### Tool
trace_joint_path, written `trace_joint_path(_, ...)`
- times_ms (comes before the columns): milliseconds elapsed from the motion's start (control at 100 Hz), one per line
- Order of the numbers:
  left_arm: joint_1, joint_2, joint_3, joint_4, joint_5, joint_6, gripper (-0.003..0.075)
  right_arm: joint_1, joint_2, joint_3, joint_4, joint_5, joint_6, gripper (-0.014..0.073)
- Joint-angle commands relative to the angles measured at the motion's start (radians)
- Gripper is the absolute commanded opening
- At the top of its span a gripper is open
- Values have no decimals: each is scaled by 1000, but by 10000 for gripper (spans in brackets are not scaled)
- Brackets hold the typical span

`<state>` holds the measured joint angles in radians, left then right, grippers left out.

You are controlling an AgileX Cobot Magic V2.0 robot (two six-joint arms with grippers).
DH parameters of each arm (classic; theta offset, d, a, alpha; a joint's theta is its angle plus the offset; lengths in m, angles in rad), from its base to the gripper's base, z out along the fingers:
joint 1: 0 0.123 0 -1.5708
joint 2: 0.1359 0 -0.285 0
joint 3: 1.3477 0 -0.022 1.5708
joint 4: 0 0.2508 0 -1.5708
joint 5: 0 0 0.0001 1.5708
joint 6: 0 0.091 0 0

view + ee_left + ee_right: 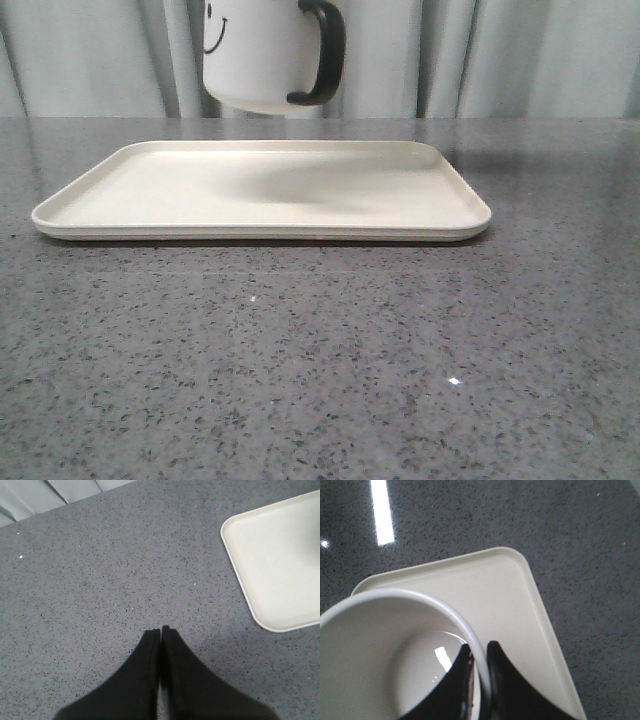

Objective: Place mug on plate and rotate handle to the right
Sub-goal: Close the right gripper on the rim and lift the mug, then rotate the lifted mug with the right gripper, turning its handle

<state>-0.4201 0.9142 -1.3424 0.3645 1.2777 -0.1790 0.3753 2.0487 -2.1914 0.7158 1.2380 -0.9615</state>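
Between the right gripper's jaws, which are nearly closed, sits the rim of the mug, one finger inside the wall and one outside. Below the jaws, clear of the mug's base, lies the plate. Its handle points right in the front view. Off to the side, the left gripper hangs pressed together and empty over the table.

It looks like a staged test room: a bare grey speckled stone tabletop backed by pale pleated curtains, nothing homely.
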Motion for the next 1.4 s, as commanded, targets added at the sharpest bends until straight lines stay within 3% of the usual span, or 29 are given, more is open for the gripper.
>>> trace_joint_path(0,-6,-5,-20,15,-17,-12,-20,1,-62,-72,41,98,-11,-64)
trace_joint_path(200,-6,-5,-20,15,-17,-12,-20,14,-61,-92,96,98,-17,-64)
trace_joint_path(490,-6,-5,-20,15,-17,-12,-20,53,-61,-92,75,98,-29,-64)
trace_joint_path(820,-6,-5,-20,15,-17,-12,-20,82,-62,-92,-212,98,-35,-64)
trace_joint_path(1070,-6,-5,-20,15,-17,-12,-20,99,-62,-92,-272,98,-53,-64)
trace_joint_path(1260,-6,-5,-20,15,-17,-12,-20,100,-62,-92,-250,98,-53,-64)
trace_joint_path(1390,-6,-5,-20,15,-17,-12,-20,100,-61,-92,-158,98,-77,-64)
